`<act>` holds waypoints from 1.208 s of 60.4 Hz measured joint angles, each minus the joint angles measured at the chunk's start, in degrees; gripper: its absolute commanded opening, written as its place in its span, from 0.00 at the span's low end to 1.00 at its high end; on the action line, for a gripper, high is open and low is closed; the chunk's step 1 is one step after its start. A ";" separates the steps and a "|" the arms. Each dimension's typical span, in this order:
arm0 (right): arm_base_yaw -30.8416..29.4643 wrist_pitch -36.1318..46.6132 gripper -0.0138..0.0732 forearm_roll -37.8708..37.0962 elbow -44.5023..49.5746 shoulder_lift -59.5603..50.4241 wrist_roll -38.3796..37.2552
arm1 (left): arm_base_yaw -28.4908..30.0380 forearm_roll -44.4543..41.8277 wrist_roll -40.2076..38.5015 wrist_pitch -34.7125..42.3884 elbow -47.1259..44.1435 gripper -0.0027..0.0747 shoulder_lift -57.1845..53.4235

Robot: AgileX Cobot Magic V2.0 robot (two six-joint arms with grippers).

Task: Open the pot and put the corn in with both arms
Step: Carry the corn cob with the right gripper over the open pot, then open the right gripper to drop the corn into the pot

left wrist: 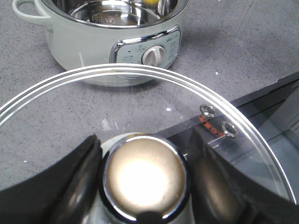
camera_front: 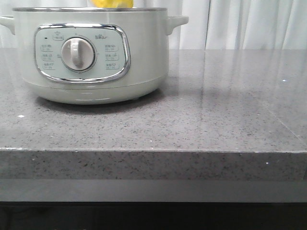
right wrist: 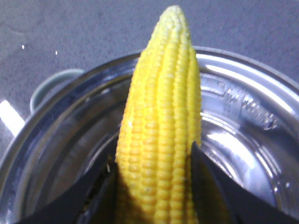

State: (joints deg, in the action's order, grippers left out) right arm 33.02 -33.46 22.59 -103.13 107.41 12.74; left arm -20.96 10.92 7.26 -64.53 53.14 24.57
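The left hand was pinched on the shiny round knob of the glass lid, one dark finger pressed against each side of the knob. The lid was held clear of the pot, and the grey speckled tabletop could be seen through its glass. Beyond the lid's rim the pot was seen standing open on the tabletop, its bare steel bowl exposed and its control panel with the round dial turned toward the near edge. The right hand was clamped on the corn, the black fingers pressed against the two sides of the cob at its thick end. The corn was held over the open mouth of the pot, its pale tapered tip pointed away from the hand and lying over the steel rim. In the front view the pot was seen at the left of the tabletop, with a sliver of yellow corn showing just above its rim. The right part of the tabletop lay before pale curtains.
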 measured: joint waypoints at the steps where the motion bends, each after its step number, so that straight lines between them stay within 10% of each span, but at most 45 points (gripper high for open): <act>1: 0.12 -0.37 0.61 0.00 0.00 0.38 0.00 | 0.00 0.00 0.00 0.00 0.00 0.47 0.00; 26: 0.12 -3.46 0.71 -0.11 -0.29 1.40 0.00 | 0.00 0.00 0.00 0.00 0.00 0.47 0.00; 50: 0.00 -3.46 0.08 -0.11 -0.29 1.09 0.00 | 0.00 0.00 0.00 0.00 0.00 0.47 0.00; 73: -9.80 -4.62 0.08 -1.36 2.12 -6.39 0.00 | 0.00 0.00 0.00 0.00 0.00 0.47 0.00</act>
State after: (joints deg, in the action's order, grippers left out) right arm 23.22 -38.08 21.24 -101.01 101.02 12.74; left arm -20.96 10.92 7.26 -64.53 53.14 24.57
